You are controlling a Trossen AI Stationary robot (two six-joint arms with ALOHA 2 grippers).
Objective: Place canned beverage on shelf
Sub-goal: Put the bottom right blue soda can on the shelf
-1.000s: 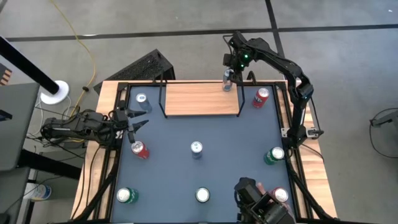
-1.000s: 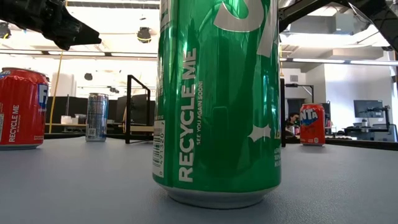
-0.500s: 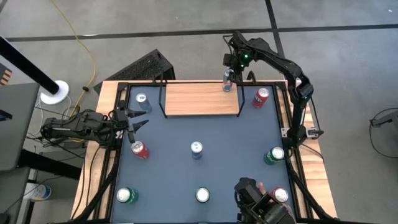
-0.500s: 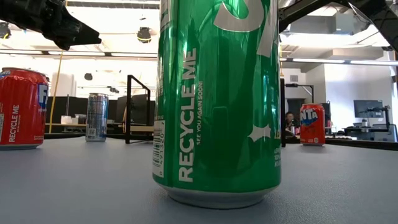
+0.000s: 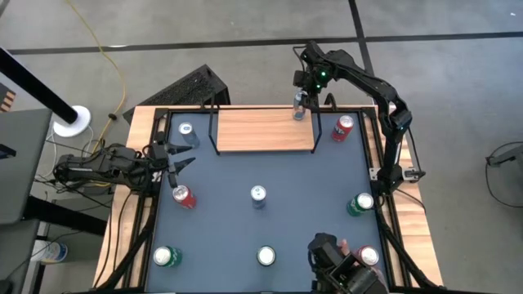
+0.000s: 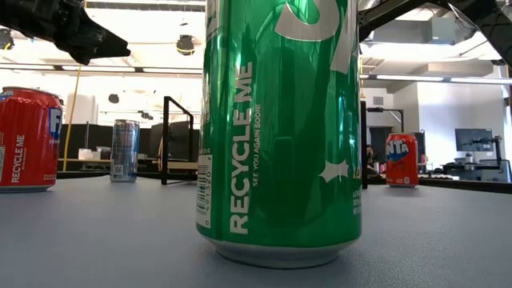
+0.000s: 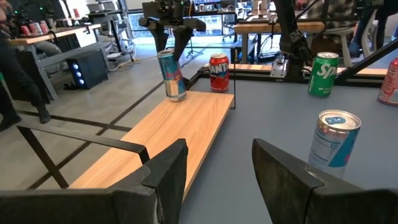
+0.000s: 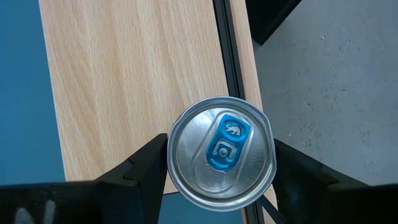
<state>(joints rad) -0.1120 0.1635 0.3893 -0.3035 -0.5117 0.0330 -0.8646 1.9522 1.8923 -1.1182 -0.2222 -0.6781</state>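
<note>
Wooden shelf (image 5: 263, 129) far corner: right tool (image 5: 300, 104) reaches down, fingers flanking can (image 5: 299, 107), grip unclear; left tool (image 5: 173, 162) idle, parted.

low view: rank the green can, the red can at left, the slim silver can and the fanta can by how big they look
1. green can, largest by far, but it stands nearest the camera
2. red can at left
3 and 4. slim silver can and fanta can look alike; both stand far back, so true sizes stay unsure

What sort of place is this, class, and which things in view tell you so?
Probably a robotics lab or workshop: two robot arms work at a framed table set with cans, a cable trails over the bare floor, and workbenches with equipment fill the room behind.
</note>
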